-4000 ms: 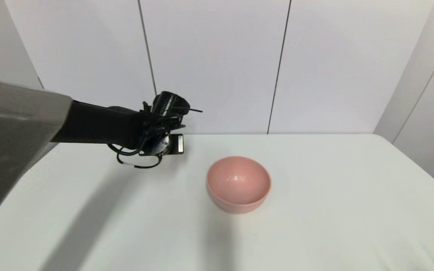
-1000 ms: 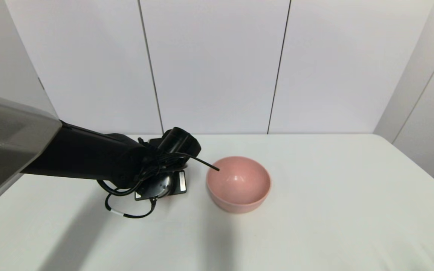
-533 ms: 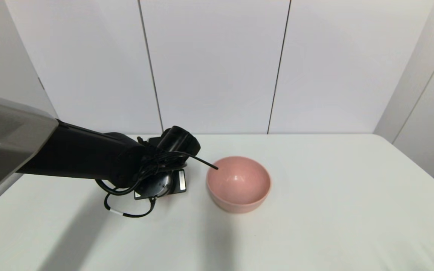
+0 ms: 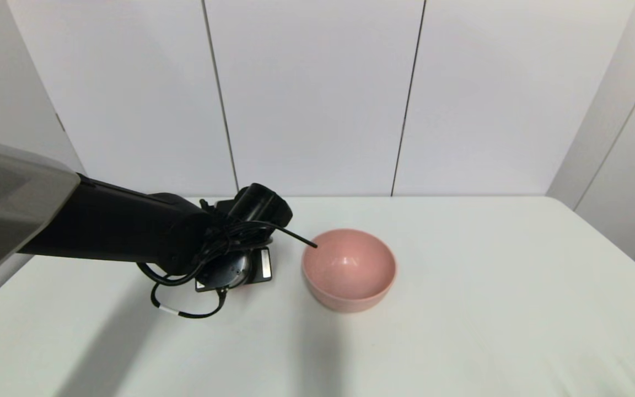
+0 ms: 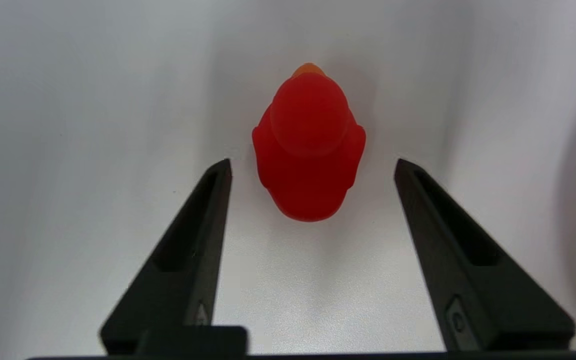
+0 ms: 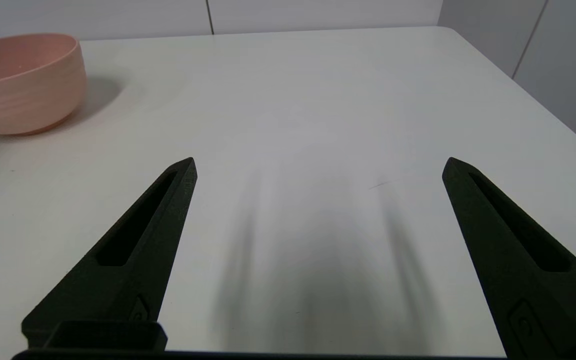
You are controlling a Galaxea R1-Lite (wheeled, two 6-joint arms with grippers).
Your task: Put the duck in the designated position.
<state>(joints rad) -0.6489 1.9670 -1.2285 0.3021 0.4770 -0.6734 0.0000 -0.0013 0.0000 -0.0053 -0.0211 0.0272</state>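
In our left wrist view the duck sits on the white bench, centred just ahead of the left tool, whose fingers stand wide apart and hold nothing; its long axis runs straight away from us, beak foremost. From the head view the arm hides the duck entirely. The right tool, also spread and empty, is parked far off, to the right of the pink bowl.

Matt red duck, seemingly rubbery plastic

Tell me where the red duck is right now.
The duck sits on the white table, between the open left gripper's fingertips, untouched; the head view hides it behind the arm.
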